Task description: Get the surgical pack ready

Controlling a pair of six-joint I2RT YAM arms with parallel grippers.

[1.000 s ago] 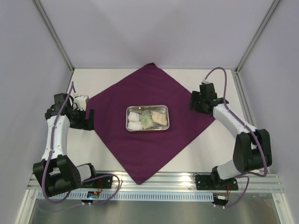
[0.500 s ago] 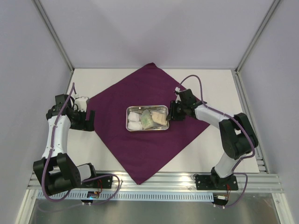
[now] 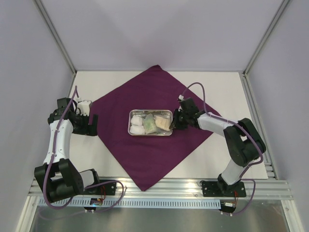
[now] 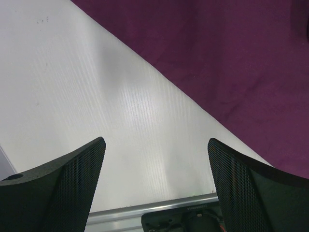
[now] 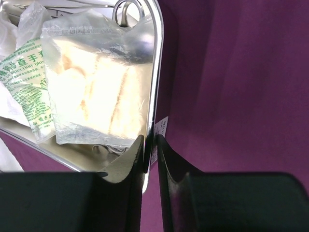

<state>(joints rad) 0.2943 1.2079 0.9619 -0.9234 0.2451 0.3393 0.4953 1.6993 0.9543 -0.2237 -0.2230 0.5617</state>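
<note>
Evidently the step in hand was positioning the steel tray [image 5: 155,58] on the purple cloth [image 3: 145,159] before any wrapping. The right gripper [image 5: 150,145] was pinched narrow on the rim at the tray's 3 o'clock end, 1 finger inside the wall and 1 outside. To do this well, I judged, the tray should be slid low and level rather than lifted, since a 1-sided hold on a thin rim could tip it and spill the load. It should also move slowly enough that the cloth beneath did not bunch or drag. The inner finger sat right against the lower corner of a clear packet [image 5: 96,87], so the pinch needed watching in case it caught plastic as well as steel. The tray lay near the middle of the cloth, which was spread as a diamond on the white table [image 3: 227,92]. Inside the tray, white gauze pads [image 3: 139,124] filled the 9 o'clock end and a green-printed packet [image 5: 29,72] lay in the middle. The clear packet of pale pads rested at the 3 o'clock end. A steel ring handle [image 5: 126,9] showed along the 12 o'clock wall, the rest of that instrument hidden under the packets. The left gripper [image 4: 155,141] hung with its fingers spread wide and holding nothing, over bare table just beside the cloth's 9 o'clock corner.
</note>
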